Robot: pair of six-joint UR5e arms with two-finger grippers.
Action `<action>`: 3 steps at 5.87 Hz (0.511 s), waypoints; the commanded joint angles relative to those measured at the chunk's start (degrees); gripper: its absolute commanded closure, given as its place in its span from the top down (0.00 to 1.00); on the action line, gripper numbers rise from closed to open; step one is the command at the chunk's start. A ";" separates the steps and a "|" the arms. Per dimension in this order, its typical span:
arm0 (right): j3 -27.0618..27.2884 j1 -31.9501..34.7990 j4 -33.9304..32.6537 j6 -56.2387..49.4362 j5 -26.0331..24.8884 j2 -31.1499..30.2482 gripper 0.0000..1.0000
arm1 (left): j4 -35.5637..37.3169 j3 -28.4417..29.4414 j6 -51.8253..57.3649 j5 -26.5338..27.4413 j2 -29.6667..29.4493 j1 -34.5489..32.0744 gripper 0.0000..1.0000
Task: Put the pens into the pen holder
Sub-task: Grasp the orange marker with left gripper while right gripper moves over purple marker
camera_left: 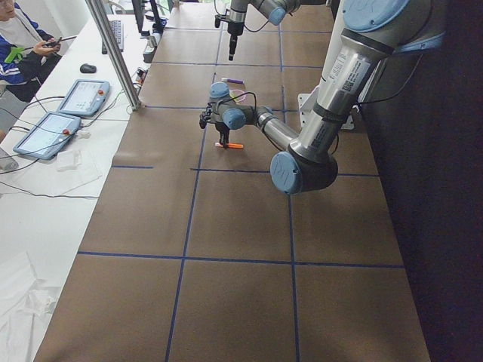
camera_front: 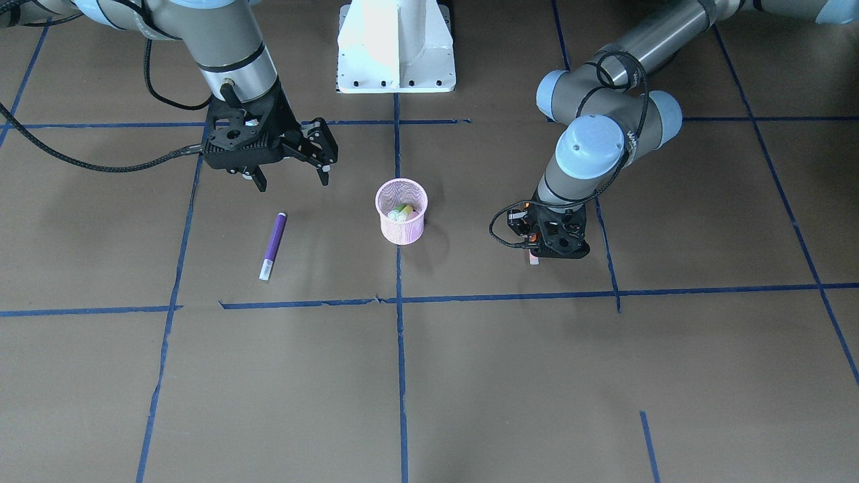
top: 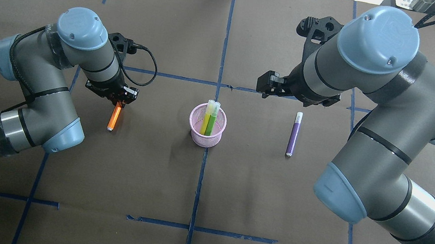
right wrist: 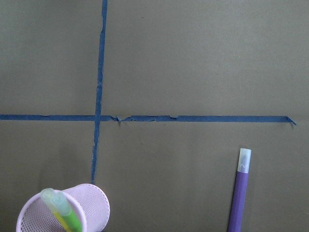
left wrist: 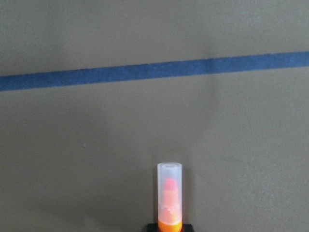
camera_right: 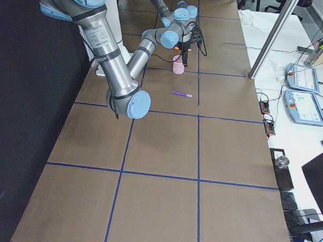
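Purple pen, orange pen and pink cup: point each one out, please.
purple pen point(top: 294, 134), overhead view, middle of its body.
orange pen point(top: 114, 118), overhead view, exposed orange body.
pink cup point(camera_front: 401, 230), front-facing view, mesh side wall.

Counter: brown paper-covered counter point(camera_front: 604, 376), crossed by blue tape grid lines point(camera_front: 401, 376).
Bench: long white bench point(camera_left: 30, 219) at 9 o'clock, exterior left view.
Post: slanted silver metal post point(camera_left: 113, 56) at 11 o'clock.

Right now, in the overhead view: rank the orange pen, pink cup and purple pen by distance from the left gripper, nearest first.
From the left gripper:
1. orange pen: at its fingertips, left side of the table.
2. pink cup: centre of the table.
3. purple pen: right side, beyond the cup.
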 commanded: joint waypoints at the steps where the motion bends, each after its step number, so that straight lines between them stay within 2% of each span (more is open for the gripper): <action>1: 0.05 0.00 0.00 0.00 -0.15 0.00 1.00 | 0.26 -0.63 -0.17 -0.06 0.01 -0.91 0.00; 3: 0.48 0.18 0.00 -0.70 0.20 -1.75 1.00 | 2.44 -8.67 -0.35 -0.06 0.01 -3.72 0.00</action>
